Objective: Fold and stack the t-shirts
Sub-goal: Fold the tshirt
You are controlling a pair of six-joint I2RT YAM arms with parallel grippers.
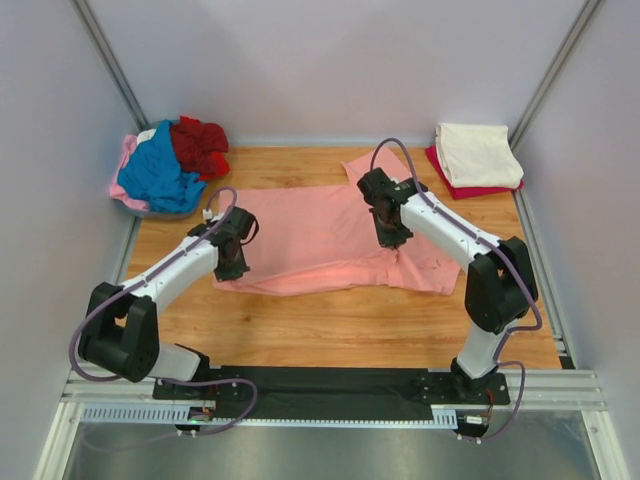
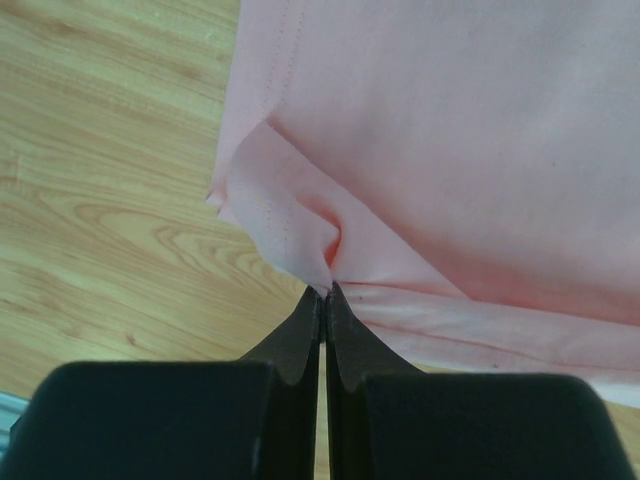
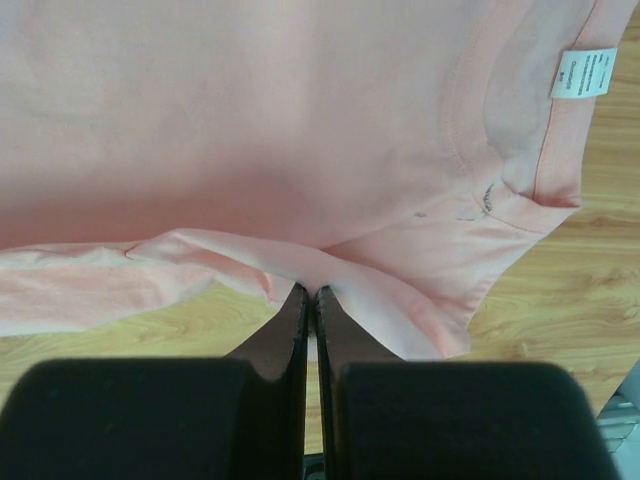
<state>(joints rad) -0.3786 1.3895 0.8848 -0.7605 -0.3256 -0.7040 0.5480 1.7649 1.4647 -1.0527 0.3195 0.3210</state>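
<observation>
A salmon-pink t-shirt (image 1: 320, 235) lies spread across the middle of the wooden table. My left gripper (image 1: 232, 268) is shut on its near left hem corner (image 2: 300, 225), pinching a fold of cloth at the fingertips (image 2: 310, 315). My right gripper (image 1: 392, 240) is shut on the shirt's near edge by the collar (image 3: 500, 190), where a white label (image 3: 585, 72) shows. A folded cream t-shirt (image 1: 478, 153) lies on a folded dark red one (image 1: 470, 189) at the back right. Blue (image 1: 160, 172), dark red (image 1: 198, 146) and pale pink (image 1: 126, 160) t-shirts sit heaped at the back left.
The heap rests in a grey bin (image 1: 140, 207) at the table's back left corner. Grey walls close in the back and sides. The black base rail (image 1: 330, 385) runs along the near edge. Bare wood (image 1: 340, 325) shows between the shirt and the rail.
</observation>
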